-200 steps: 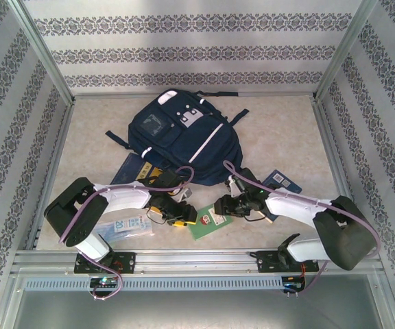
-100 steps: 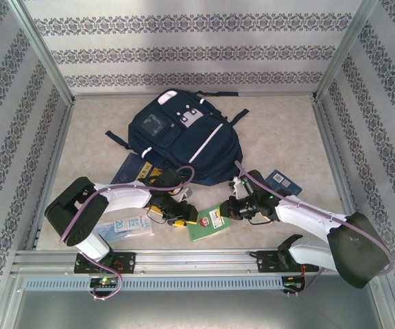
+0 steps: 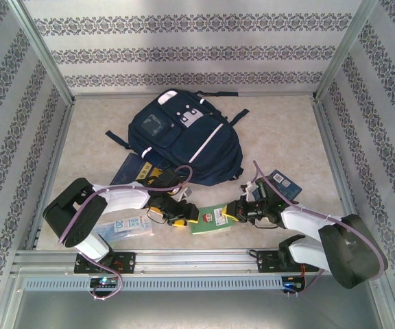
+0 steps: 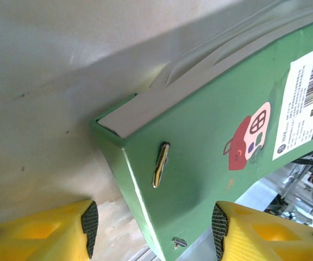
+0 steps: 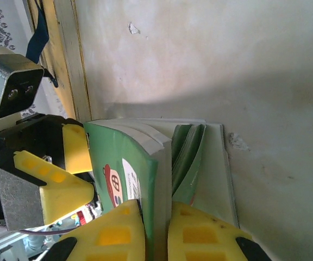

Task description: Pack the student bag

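Top external view: over the last second the right end effector (image 3: pixel 233 214) has drawn back a little toward the near right corner of the desk (image 3: pixel 286 137). It has clamped shut on the green notebook (image 3: pixel 210 218), pinching the cover and a wad of pages, while the left end effector (image 3: pixel 182 218) has widened and now stands open astride the notebook's other corner. Likely a handover to the right arm; the student bag (image 3: pixel 184 140) lies flat at the desk's far middle, notebook not yet inside.

Bright, even light with soft broad shadows (wrist close-ups slightly hazy)
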You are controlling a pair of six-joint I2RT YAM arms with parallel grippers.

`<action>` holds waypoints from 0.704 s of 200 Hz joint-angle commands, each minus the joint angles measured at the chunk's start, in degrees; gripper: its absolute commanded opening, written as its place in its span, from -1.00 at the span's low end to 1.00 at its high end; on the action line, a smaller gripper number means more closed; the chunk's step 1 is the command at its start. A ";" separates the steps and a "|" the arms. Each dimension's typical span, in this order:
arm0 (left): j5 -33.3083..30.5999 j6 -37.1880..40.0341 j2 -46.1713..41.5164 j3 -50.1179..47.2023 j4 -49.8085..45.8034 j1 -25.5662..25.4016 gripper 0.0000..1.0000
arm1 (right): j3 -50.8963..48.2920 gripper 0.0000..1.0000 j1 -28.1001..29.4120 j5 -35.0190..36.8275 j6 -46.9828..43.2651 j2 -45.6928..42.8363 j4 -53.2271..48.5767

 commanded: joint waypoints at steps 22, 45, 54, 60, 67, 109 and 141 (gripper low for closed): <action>5.04 -9.40 4.52 -1.12 18.22 0.34 0.16 | -2.46 -1.00 -2.20 2.72 2.37 1.54 -0.67; 6.88 -14.65 4.85 -2.06 26.02 0.34 0.10 | -2.76 -1.00 -2.73 2.55 2.88 1.57 -0.05; 7.00 -16.35 4.28 -2.50 28.41 0.34 0.08 | -2.89 -1.00 -2.78 2.59 3.08 1.63 0.29; 7.03 -17.12 3.77 -2.65 29.59 0.42 0.06 | -2.95 -1.00 -2.78 2.64 3.18 1.63 0.48; 6.86 -17.63 2.93 -2.66 30.50 0.43 0.01 | -3.06 -1.00 -2.75 2.79 3.15 1.63 0.49; 4.62 -17.77 -2.37 -2.39 30.59 0.43 -0.51 | -3.03 -1.00 -2.95 3.32 3.41 -0.37 -0.24; 3.15 -14.33 -6.07 -0.27 24.88 0.60 -1.00 | -1.21 -0.07 -3.20 5.74 0.53 -7.74 -8.61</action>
